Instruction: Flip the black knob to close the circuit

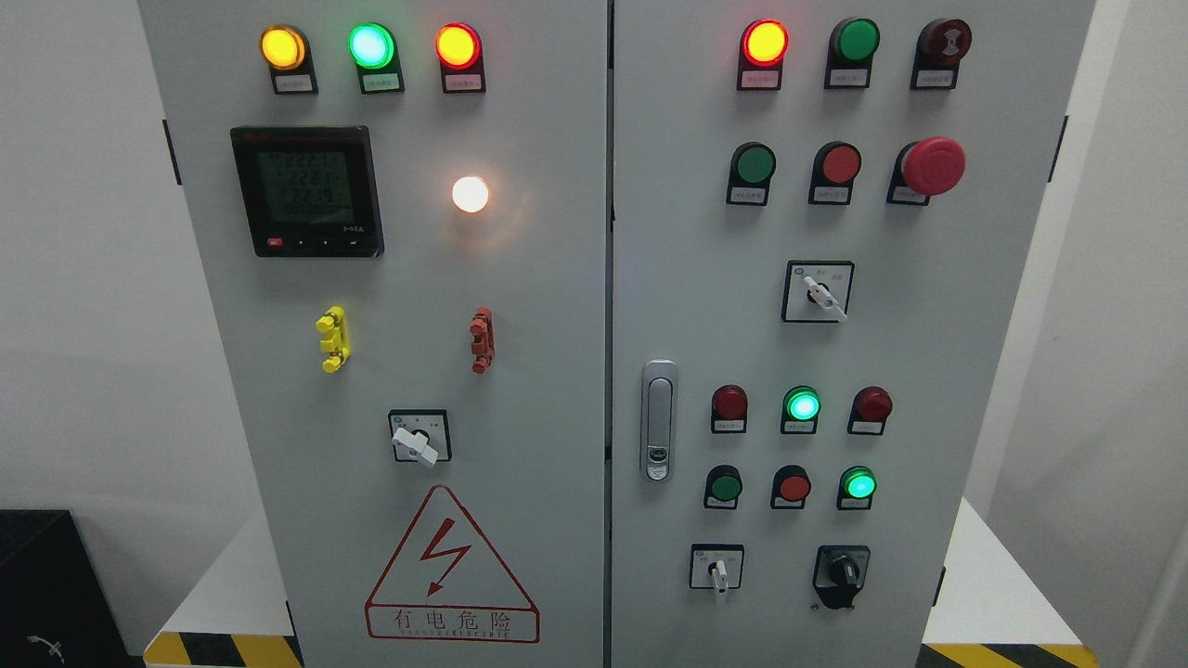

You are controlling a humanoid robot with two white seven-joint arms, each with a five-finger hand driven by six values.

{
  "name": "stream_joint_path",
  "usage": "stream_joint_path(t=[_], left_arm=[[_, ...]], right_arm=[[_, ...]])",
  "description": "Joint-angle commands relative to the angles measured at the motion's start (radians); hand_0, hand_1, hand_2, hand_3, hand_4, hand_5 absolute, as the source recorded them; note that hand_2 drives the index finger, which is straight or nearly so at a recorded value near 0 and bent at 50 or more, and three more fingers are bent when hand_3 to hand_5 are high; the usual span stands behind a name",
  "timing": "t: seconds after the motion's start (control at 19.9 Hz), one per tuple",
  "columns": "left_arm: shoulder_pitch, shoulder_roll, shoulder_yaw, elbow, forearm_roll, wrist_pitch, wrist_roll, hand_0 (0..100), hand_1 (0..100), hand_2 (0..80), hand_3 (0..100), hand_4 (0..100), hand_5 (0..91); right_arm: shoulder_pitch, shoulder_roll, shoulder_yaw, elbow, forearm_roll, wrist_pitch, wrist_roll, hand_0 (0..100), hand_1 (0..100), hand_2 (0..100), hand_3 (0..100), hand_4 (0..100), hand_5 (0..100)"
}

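You have not started: the black knob (843, 569) at the cabinet's lower right sits untouched, and neither hand shows, so finger state is unknowable.

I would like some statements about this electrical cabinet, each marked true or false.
1. The black rotary knob sits at the lower right of the right door. True.
2. A robot hand is gripping that knob. False: no hand is in view.
3. The round white lamp beside the black digital meter is lit. True.
4. The red mushroom-shaped emergency button is on the left door. False: it is on the right door.
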Motion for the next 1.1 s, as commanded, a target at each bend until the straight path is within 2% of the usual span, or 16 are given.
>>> stream_joint_path(t=[0.0, 0.25, 0.35, 0.4, 0.85, 0.95, 1.05], left_arm=[[0.0, 0.0, -0.021, 0.014, 0.0, 0.001, 0.0, 12, 56, 0.0, 0, 0, 0.0], [0.0, 0.0, -0.021, 0.014, 0.0, -0.001, 0.0, 12, 56, 0.0, 0, 0, 0.0], [0.0, 0.0, -0.021, 0.014, 0.0, -0.001, 0.0, 12, 56, 0.0, 0, 0, 0.0], [0.0, 0.0, -0.021, 0.014, 0.0, -0.001, 0.0, 12, 56, 0.0, 0, 0, 0.0], [0.0, 0.0, -0.021, 0.014, 0.0, -0.001, 0.0, 12, 56, 0.0, 0, 0, 0.0], [0.0, 0.0, -0.021, 0.014, 0.0, 0.001, 0.0, 12, 56, 0.0, 0, 0, 0.0], [0.0, 0.0, -0.021, 0.014, 0.0, -0.001, 0.0, 12, 56, 0.0, 0, 0, 0.0]], right_arm=[[-0.065, 0.007, -0.029, -0.085, 0.036, 0.044, 0.028, 0, 18, 80, 97, 77, 80], [-0.09, 0.013, -0.029, -0.1, 0.055, 0.116, 0.047, 0, 17, 80, 97, 77, 80], [-0.093, 0.014, -0.027, -0.133, 0.082, 0.179, 0.093, 0, 16, 80, 97, 77, 80], [-0.093, 0.013, -0.026, -0.139, 0.082, 0.193, 0.1, 0, 16, 80, 97, 77, 80], [-0.123, 0.014, -0.011, -0.196, 0.084, 0.242, 0.113, 0, 15, 80, 95, 78, 80], [-0.142, 0.014, -0.005, -0.196, 0.085, 0.273, 0.151, 0, 15, 80, 95, 78, 80], [-0.159, 0.017, 0.002, -0.196, 0.087, 0.311, 0.168, 0, 14, 80, 95, 78, 80]])
